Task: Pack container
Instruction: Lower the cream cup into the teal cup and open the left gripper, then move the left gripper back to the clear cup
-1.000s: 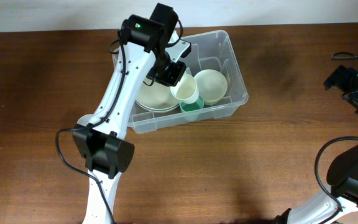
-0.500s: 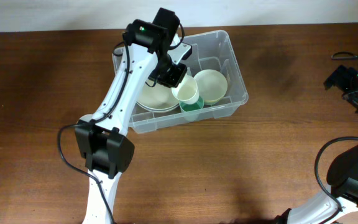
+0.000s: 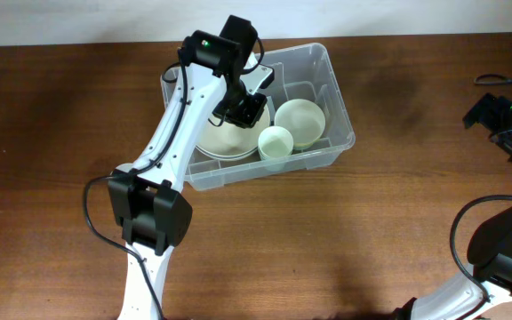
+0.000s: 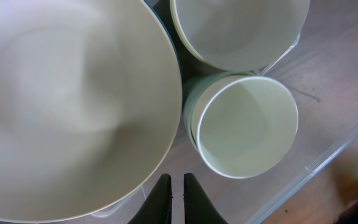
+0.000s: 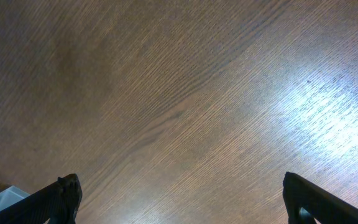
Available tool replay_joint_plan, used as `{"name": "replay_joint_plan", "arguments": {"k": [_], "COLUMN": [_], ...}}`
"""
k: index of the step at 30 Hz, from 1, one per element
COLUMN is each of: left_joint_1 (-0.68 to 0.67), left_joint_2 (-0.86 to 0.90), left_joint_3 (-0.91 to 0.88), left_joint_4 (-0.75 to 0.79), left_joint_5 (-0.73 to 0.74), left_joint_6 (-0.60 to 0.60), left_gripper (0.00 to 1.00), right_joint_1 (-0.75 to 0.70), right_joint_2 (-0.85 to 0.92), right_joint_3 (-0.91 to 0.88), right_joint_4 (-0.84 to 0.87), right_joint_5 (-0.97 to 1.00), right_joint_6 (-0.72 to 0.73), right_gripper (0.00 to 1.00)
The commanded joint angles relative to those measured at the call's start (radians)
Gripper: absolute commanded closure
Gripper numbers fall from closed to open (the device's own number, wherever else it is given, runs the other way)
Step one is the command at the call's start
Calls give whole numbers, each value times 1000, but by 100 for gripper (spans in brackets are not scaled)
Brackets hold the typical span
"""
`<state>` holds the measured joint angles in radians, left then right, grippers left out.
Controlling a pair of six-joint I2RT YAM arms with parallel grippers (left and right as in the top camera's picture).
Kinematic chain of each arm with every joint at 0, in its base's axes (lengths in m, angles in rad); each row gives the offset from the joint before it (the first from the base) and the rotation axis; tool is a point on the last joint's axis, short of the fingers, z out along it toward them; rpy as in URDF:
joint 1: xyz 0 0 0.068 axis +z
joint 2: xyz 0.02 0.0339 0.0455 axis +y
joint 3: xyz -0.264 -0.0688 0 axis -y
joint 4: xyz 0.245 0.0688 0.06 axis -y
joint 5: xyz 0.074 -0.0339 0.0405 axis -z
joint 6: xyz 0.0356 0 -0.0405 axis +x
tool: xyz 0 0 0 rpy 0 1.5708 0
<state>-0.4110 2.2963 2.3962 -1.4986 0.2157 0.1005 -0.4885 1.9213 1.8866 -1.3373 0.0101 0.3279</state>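
Note:
The clear plastic container (image 3: 341, 100) stands at the table's back centre. Inside it are a wide cream bowl (image 3: 213, 139), a smaller cream bowl (image 3: 302, 121) and a pale green cup (image 3: 276, 142) standing upright, nested in a darker green cup. My left gripper (image 3: 244, 110) hovers inside the container, above the wide bowl's edge. In the left wrist view its fingers (image 4: 178, 198) are shut with nothing between them, beside the wide bowl (image 4: 67, 106) and the cup (image 4: 244, 127). My right gripper (image 5: 182, 202) is open and empty over bare wood, far right (image 3: 505, 120).
The container's clear wall (image 4: 331, 152) runs close to the cup on the near side. The smaller bowl (image 4: 238, 28) touches the cup's far side. Black cables (image 3: 496, 82) lie at the far right edge.
The pale cup was tilted at my left gripper's fingers; now it stands upright in the green cup, free of the gripper. The left gripper has moved down slightly.

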Motion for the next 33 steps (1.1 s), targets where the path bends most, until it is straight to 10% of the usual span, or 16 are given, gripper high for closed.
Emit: {"name": "replay_joint_plan", "arguments": {"k": [1,8,18,33], "left_joint_1": [3,12,118,370], "left_joint_2": [-23,-23,-32,-235], "left_joint_3": [-8,10,268,183], "left_joint_4": [3,27,-129,-190], "left_joint_5": [-3,-62,-392,-366], "left_joint_6": [-5,-8,-172,-230], "left_gripper": [88,56,47,30], "right_joint_1": [-3,-3,-3,-3], "right_joint_2": [-13,-13,-13,-13], "right_joint_3": [-4,-4,-4,-4], "right_joint_4": [0,0,0,0], "right_joint_5": [2,2,2,2], "right_joint_6": [-6,-6,-6,-6], "right_gripper": [1,1,1,1]}}
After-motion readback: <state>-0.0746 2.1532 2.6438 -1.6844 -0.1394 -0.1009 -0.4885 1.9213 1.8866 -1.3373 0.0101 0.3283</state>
